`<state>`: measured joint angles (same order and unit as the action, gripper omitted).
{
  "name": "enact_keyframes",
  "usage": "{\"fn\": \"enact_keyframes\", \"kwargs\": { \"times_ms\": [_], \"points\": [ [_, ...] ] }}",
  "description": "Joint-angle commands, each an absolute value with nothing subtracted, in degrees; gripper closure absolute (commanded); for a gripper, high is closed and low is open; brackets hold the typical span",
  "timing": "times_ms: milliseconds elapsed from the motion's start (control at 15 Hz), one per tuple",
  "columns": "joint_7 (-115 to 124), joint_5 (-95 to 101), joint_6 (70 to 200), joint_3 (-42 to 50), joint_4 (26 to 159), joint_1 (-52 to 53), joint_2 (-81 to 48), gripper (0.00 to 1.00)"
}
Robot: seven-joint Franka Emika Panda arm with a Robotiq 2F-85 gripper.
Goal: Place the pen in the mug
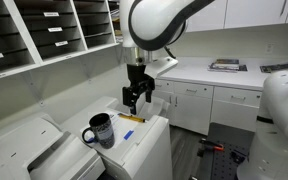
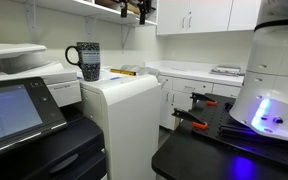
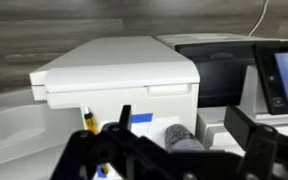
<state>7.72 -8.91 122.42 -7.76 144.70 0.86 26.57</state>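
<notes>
The dark mug (image 1: 100, 130) with pale markings stands upright on a white cabinet top (image 1: 144, 128); it also shows in the other exterior view (image 2: 88, 61) and in the wrist view (image 3: 179, 138). The thin yellow pen (image 1: 131, 118) lies flat on the same top beyond the mug, and shows in an exterior view (image 2: 124, 71) and in the wrist view (image 3: 88, 122). My gripper (image 1: 134, 100) hangs open and empty above the pen, clear of it. In an exterior view it is at the top edge (image 2: 134, 10). In the wrist view its fingers (image 3: 189, 130) straddle the mug.
A small flat blue item (image 1: 127, 134) lies on a paper next to the mug. A printer (image 2: 24, 110) stands beside the cabinet. Wall cubbies (image 1: 44, 30) are behind, and a counter (image 1: 209, 75) with cupboards is beyond.
</notes>
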Motion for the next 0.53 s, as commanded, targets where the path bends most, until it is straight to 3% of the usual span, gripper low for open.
{"fn": "enact_keyframes", "kwargs": {
  "times_ms": [0,467],
  "points": [
    [5.94,-6.39,127.87,-5.04,140.92,0.17,17.29,0.00],
    [1.12,-1.52,128.38,0.18,132.54,-1.64,3.22,0.00]
  ]
}}
